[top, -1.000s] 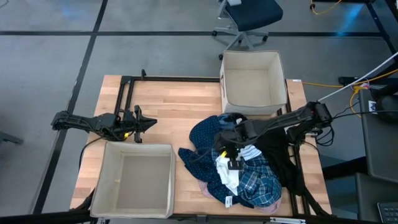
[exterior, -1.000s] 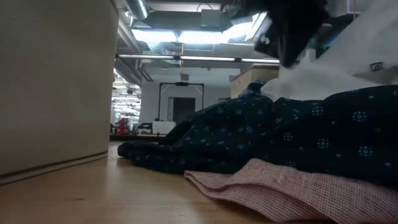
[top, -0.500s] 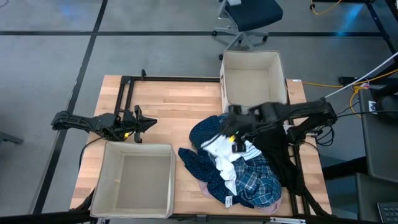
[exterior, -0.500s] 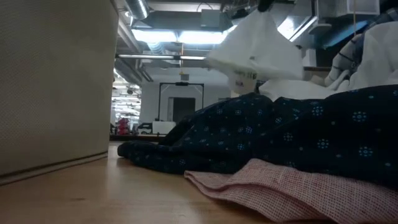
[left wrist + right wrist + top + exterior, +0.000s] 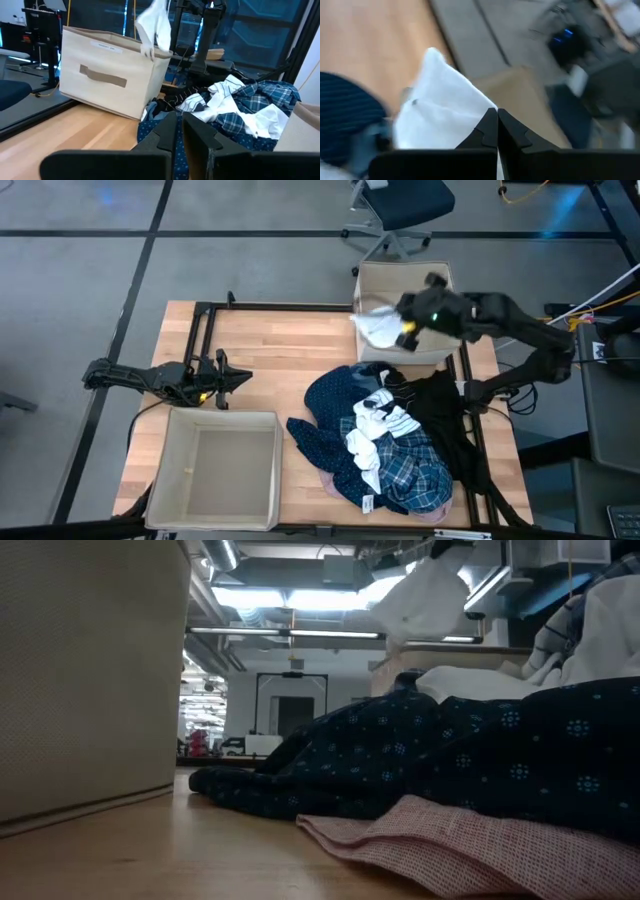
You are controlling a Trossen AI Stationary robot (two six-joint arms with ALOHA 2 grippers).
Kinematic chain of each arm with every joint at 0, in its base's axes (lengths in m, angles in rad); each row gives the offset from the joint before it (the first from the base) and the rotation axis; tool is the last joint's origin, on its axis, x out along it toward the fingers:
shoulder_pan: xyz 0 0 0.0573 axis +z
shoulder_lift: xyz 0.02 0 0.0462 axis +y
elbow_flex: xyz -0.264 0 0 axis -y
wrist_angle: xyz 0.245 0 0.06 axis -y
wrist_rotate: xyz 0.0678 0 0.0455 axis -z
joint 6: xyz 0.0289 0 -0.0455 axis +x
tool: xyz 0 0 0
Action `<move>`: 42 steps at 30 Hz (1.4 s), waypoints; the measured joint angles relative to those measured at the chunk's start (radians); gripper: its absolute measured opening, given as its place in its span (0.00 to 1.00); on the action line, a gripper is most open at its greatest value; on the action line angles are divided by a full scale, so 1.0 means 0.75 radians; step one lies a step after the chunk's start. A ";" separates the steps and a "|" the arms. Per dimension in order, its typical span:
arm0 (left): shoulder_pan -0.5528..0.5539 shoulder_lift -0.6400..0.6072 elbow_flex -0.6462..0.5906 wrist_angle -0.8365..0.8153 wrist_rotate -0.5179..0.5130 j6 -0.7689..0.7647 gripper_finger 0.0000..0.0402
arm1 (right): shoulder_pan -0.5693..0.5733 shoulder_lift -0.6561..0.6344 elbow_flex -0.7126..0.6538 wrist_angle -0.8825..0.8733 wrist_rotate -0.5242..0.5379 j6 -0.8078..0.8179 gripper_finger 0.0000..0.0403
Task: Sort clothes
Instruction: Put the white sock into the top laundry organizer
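right gripper [image 5: 408, 330] now up at the far beige box [image 5: 407, 310] toward one o'clock, off the clothes pile [image 5: 390, 445], white garment [image 5: 377, 326] lifted clear with it, hanging over the box's near left corner

No text, brand, number or sign could be read in any view. The beige fabric box [image 5: 107, 75] carried a small label strip near its upper rim, too blurred to make out. A small white tag [image 5: 367, 502] lay at the edge of the clothes pile; whatever it bore was illegible.
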 joint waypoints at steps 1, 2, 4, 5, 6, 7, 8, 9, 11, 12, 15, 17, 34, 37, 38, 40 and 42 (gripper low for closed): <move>0.000 0.000 0.000 0.000 0.000 0.000 0.05 | -0.048 -0.009 0.000 -0.001 0.011 -0.004 0.00; 0.000 0.000 0.000 -0.001 0.000 0.000 0.05 | -0.095 -0.016 0.000 -0.001 0.013 -0.007 0.00; 0.000 0.000 0.000 -0.001 0.000 0.000 0.05 | -0.190 -0.024 -0.001 -0.002 0.007 -0.008 0.00; 0.000 0.000 0.000 -0.001 0.000 0.000 0.05 | -0.237 -0.024 0.000 -0.003 -0.006 -0.012 0.00; 0.000 0.000 0.000 -0.001 0.000 -0.001 0.05 | -0.281 -0.024 0.000 -0.003 -0.020 -0.022 0.00; 0.000 0.000 0.000 -0.001 0.000 -0.001 0.05 | -0.323 -0.023 -0.001 -0.003 -0.039 -0.027 0.00; 0.000 0.000 0.000 -0.001 0.000 0.000 0.05 | -0.363 -0.022 -0.001 -0.001 -0.061 -0.028 0.00; 0.000 0.000 0.000 -0.001 0.000 0.000 0.05 | -0.402 -0.020 -0.011 0.011 -0.087 -0.028 0.00; 0.000 0.000 0.000 -0.001 0.000 -0.001 0.05 | -0.468 -0.019 -0.047 0.039 -0.157 -0.028 0.00; 0.000 0.000 0.000 -0.001 -0.001 0.000 0.05 | -0.502 -0.017 -0.072 0.060 -0.185 -0.028 0.00; 0.000 0.000 0.000 -0.001 -0.001 0.000 0.05 | -0.577 -0.015 -0.166 0.125 -0.254 -0.028 0.00; 0.000 0.000 0.000 -0.001 -0.001 0.000 0.05 | -0.611 -0.016 -0.237 0.179 -0.293 -0.028 0.00; 0.000 0.000 0.000 -0.001 -0.013 0.009 0.05 | -0.689 -0.015 -0.714 0.641 -0.362 -0.027 0.08; 0.000 0.000 0.000 -0.001 -0.013 0.009 0.05 | -0.689 -0.015 -0.715 0.643 -0.367 0.013 0.13; 0.000 0.000 0.000 -0.002 -0.013 0.009 0.05 | -0.689 -0.015 -0.712 0.635 -0.368 0.022 0.15; 0.000 0.000 0.000 -0.002 -0.013 0.009 0.05 | -0.689 -0.015 -0.707 0.615 -0.377 0.018 0.22; 0.000 0.000 0.000 -0.003 -0.013 0.009 0.05 | -0.688 -0.015 -0.705 0.617 -0.377 0.007 0.30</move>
